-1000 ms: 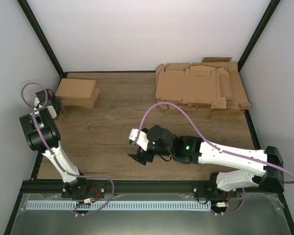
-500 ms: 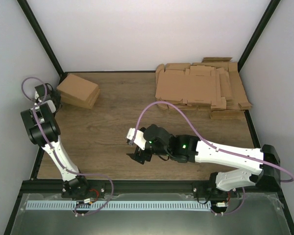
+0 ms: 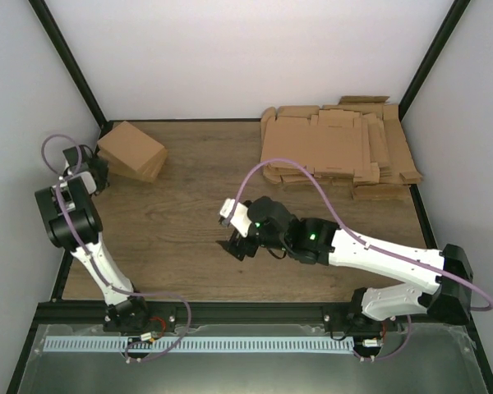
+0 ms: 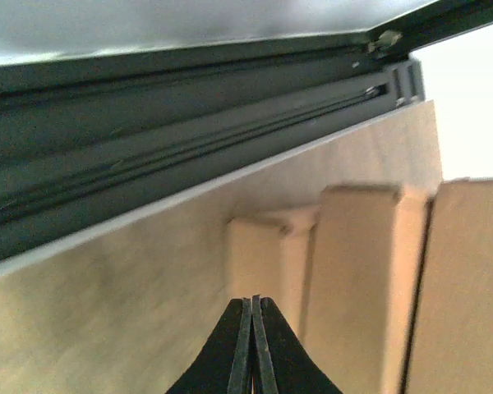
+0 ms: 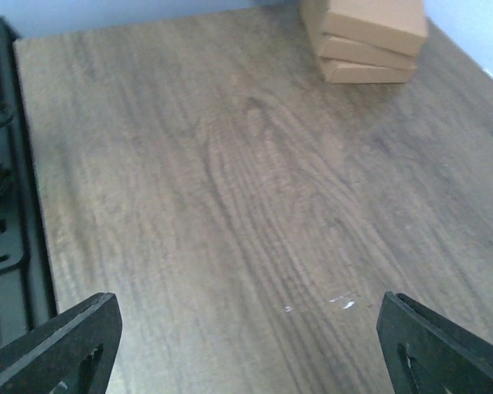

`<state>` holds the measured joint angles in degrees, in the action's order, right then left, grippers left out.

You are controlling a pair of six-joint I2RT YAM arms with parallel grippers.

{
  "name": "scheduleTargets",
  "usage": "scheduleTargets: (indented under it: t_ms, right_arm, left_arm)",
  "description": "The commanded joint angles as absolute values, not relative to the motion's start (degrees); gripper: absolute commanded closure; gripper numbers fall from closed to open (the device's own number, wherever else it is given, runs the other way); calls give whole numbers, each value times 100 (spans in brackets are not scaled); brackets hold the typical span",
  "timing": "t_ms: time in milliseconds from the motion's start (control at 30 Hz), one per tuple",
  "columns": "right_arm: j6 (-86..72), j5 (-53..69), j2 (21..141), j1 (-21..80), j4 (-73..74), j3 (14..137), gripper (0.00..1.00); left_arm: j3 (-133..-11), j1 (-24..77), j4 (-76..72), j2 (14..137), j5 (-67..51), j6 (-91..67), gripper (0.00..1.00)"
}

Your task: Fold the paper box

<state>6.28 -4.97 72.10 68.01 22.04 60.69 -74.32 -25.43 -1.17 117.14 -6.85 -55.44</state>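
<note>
Left fingers: we see the left gripper (image 4: 252, 302) with its two black tips pressed flat together and nothing between them.
Right fingers: the right gripper (image 3: 237, 245) has its fingers spread wide, holding nothing, with only bare table (image 3: 181, 205) between them.
Box location: the paper box (image 3: 131, 145) sits just beyond the left fingertips and slightly to their right, by the far left corner. It is well away from the right fingers, far ahead of them across the wood.
Contact: the left wrist view shows blurred cardboard filling the space right in front of the closed tips. We cannot tell whether they touch it.
Long axis: it runs on a slant, one short end toward the back corner and the other toward the table's middle.
Attitude: the box lies closed and flat, skewed on top of a matching box (image 3: 154, 170).
Blanks: the pile of flat blanks (image 3: 337, 148) lies far beyond the right fingers, at the back right.
</note>
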Motion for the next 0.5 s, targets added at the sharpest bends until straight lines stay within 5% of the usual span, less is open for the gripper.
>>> scheduleTargets:
  t_ms: [0, 300, 467]
  right_arm:
    - [292, -308, 6959, 6191, 1772, 6031, 11]
    - [-1072, -813, 6430, 4390, 1107, 5583, 0]
    - [-1317, -490, 5836, 3078, 452, 4654, 0]
  left_arm:
    - [-6572, -2532, 271, 10635, -692, -5560, 96]
    - [-5006, -2135, 1061, 7787, -712, -4673, 78]
    - [-4228, -1678, 982, 6244, -840, -3685, 42]
